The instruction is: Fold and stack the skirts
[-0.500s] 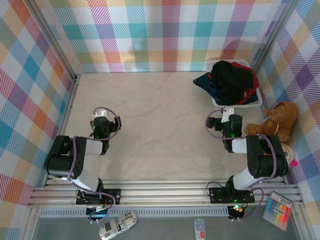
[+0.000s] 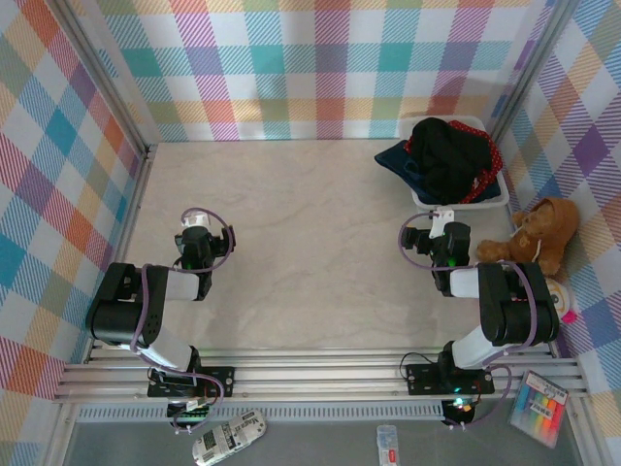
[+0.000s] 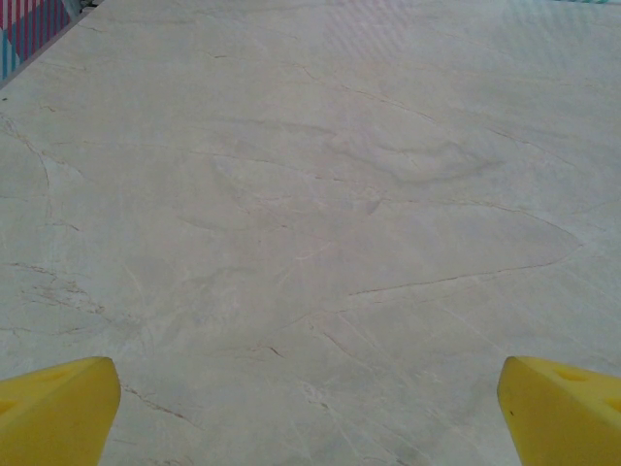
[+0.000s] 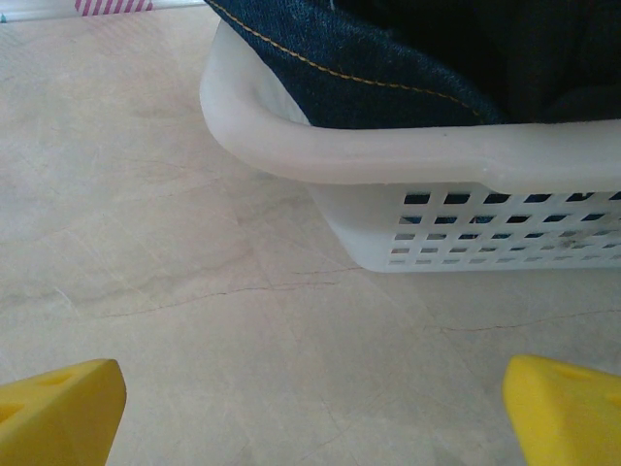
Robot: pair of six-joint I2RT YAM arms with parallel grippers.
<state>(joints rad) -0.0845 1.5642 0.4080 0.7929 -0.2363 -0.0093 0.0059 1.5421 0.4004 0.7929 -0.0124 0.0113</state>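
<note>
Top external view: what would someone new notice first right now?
The white mesh basket at the far right, heaped with skirts: a black skirt on top, a red dotted skirt and a denim skirt spilling over its rim. A brown teddy bear sits near it by the right wall. The right gripper, open, faces the basket.

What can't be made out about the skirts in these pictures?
How many lie in the basket: top view, the black skirt covers the rest.
Shape of the denim skirt: right wrist view, cut off by the top edge.
Extent of the red dotted skirt: top view, small, mostly buried.
</note>
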